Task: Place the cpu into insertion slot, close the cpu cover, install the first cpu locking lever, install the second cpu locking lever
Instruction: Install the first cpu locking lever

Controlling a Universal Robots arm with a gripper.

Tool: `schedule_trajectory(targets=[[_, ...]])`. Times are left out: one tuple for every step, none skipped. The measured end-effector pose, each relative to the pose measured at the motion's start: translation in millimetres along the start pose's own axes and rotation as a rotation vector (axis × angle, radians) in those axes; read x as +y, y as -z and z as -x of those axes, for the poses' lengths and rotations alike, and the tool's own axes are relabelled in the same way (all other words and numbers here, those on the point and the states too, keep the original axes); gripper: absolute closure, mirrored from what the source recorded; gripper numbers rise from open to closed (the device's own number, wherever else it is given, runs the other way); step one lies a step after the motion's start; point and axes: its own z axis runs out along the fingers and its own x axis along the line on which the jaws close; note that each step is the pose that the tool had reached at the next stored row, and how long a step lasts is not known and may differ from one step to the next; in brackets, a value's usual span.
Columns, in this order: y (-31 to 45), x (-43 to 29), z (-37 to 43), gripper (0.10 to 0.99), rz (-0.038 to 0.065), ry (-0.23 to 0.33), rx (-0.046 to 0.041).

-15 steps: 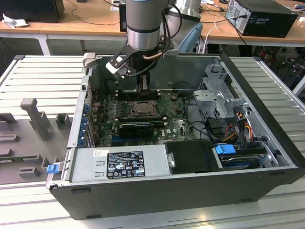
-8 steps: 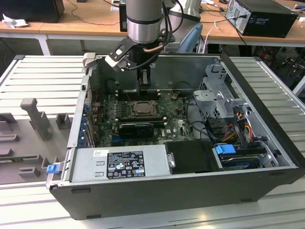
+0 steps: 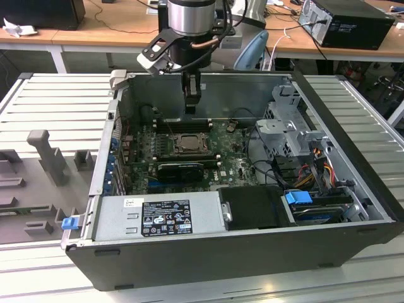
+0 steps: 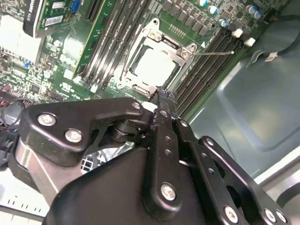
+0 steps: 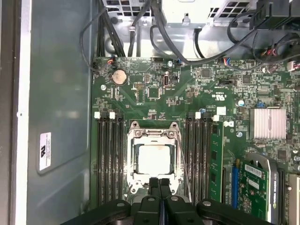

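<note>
I hover the hand [image 3: 192,108] inside the open computer case [image 3: 252,252], upper centre of the exterior view, its fingers pressed together and gripping nothing. In the first wrist view, close to the fingertips [image 5: 155,183], the cpu [image 5: 153,159] sits in the insertion slot [image 5: 133,125] on the green board [image 5: 154,89], with the cpu cover [image 5: 153,134] lying flat around it.

Bright even light; cpu [image 5: 153,159] top glares white; case [image 3: 208,259] interior dimmer.
</note>
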Motion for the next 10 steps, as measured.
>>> schedule_trajectory(targets=[[0.0,0.0,0.0,0.980,0.000,0.014,0.0003],[0.0,0.0,0.0,0.980,-0.001,0.049,0.0012],[0.1,0.0,0.0,0.980,-0.001,0.077,0.0019],[-0.1,0.0,0.0,0.980,-0.002,0.107,0.0030],[-0.1,0.0,0.0,0.980,-0.002,0.125,0.0034],[-0.2,0.0,0.0,0.980,-0.003,0.150,0.0041],[-0.3,0.0,0.0,0.980,-0.003,0.165,0.0045],[-0.5,0.0,0.0,0.980,-0.003,0.170,0.0048],[-0.9,0.0,0.0,0.980,-0.003,0.178,0.0052],[-1.4,0.0,0.0,0.980,-0.003,0.189,0.0056]])
